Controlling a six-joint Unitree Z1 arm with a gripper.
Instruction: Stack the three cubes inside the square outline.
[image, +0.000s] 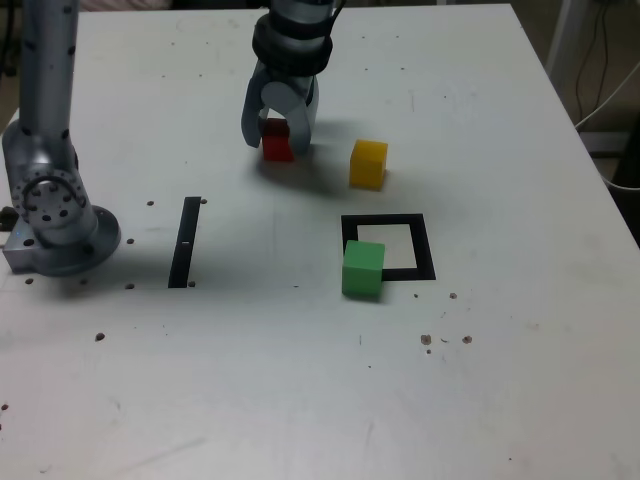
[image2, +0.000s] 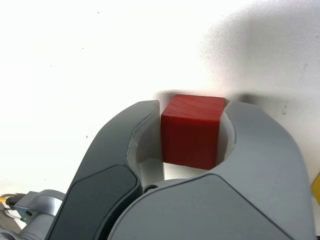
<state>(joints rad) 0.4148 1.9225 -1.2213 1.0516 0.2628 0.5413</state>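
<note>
Legible text, labels, brands, numbers, signs: none that I can read in either view. The cubes' faces are plain, the worktop (image: 300, 380) carries only dark specks, and the arm's housing shows no readable marking. The black strip (image: 185, 242), centre left in the exterior view, has a small pale mark, too small to read.

I see the gripper (image: 278, 140) at upper centre of the exterior view, jaws either side of one cube (image: 277, 147) on the table (image: 320, 400). A second cube (image: 368, 163) sits just to its right in that view. Below that, the outline (image: 389, 246) at frame centre-right; the third cube (image: 363, 268) overlaps its lower-left corner. The strip (image: 185, 241) lies centre-left, the arm base (image: 55, 215) at far left.
</note>
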